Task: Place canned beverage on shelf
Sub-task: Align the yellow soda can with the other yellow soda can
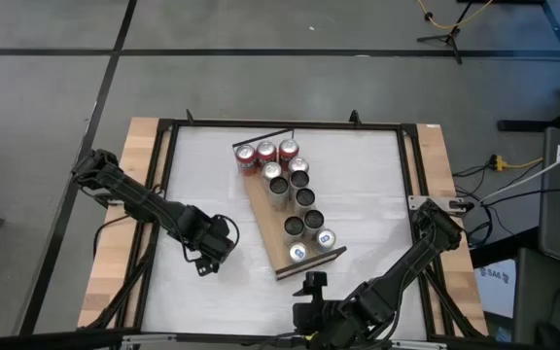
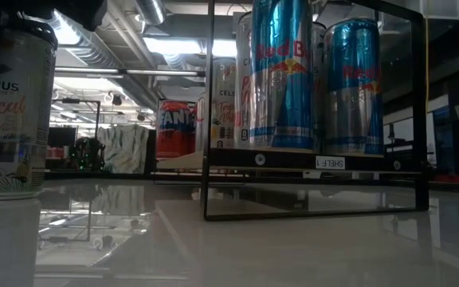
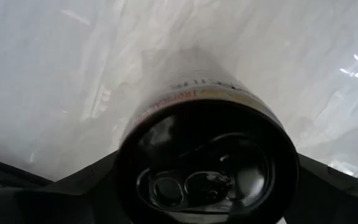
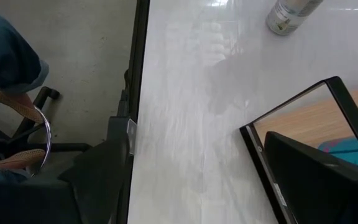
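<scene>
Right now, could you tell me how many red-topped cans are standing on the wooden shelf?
3, in a row at the shelf's railed end: left red can, middle red can, right red can. Judged by tops from above; none looks hidden.

My two arms were matte black, built of chunky jointed segments with thin dark cables looped along them. My left gripper [image 1: 214, 255] ended in broad, smooth black fingers [image 3: 73, 193]. My right gripper [image 1: 311, 292] carried the same blunt, flat-sided dark fingers [image 4: 316, 180], without visible markings.
</scene>
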Controlling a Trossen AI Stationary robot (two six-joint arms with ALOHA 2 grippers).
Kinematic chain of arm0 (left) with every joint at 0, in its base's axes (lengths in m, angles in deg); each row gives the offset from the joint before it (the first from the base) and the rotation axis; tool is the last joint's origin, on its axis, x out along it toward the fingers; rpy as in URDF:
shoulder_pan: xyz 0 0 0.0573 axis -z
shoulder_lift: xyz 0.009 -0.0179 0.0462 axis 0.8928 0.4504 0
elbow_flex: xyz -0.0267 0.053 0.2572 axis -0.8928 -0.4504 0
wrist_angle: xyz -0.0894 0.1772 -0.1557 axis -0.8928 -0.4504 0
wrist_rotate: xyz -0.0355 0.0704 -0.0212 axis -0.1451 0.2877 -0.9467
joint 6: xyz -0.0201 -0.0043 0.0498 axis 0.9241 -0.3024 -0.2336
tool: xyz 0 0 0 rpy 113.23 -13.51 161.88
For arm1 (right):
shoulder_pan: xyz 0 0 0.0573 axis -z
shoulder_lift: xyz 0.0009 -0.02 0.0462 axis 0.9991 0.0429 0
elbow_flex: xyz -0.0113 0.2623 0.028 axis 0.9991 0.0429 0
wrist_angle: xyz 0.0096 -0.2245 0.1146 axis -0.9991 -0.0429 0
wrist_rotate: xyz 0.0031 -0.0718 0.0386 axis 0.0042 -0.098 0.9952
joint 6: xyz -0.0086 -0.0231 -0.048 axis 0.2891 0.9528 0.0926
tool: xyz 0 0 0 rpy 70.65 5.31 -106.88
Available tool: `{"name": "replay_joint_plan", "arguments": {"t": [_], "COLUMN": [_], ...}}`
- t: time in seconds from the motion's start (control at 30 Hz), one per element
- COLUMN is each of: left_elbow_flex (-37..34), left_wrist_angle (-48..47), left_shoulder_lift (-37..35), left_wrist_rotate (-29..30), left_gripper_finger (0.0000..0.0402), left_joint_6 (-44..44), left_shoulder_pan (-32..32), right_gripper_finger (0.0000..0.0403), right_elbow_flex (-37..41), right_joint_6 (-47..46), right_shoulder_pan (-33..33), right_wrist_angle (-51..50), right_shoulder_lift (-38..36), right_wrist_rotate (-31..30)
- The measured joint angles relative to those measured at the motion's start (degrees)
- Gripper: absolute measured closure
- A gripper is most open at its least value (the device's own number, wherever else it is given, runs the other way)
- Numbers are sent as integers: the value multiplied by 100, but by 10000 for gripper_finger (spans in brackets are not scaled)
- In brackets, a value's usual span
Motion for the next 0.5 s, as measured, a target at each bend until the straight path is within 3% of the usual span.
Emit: {"name": "replay_joint_plan", "arguments": {"t": [0.33,0.5], "left_elbow_flex": [3,342], "left_wrist_angle": [-7,-71], "left_shoulder_lift": [0,0], "left_wrist_rotate": [-24,111], "left_gripper_finger": [82,81], "left_joint_6": [-275,-614], "left_shoulder_pan": [0,2], "right_gripper_finger": [35,35], "right_elbow_flex": [0,0], "right_joint_6": [0,0], "right_shoulder_pan": [0,0], "right_wrist_angle": [-1,-2], "right_shoulder_lift": [0,0], "right_wrist_rotate": [-2,-2]}}
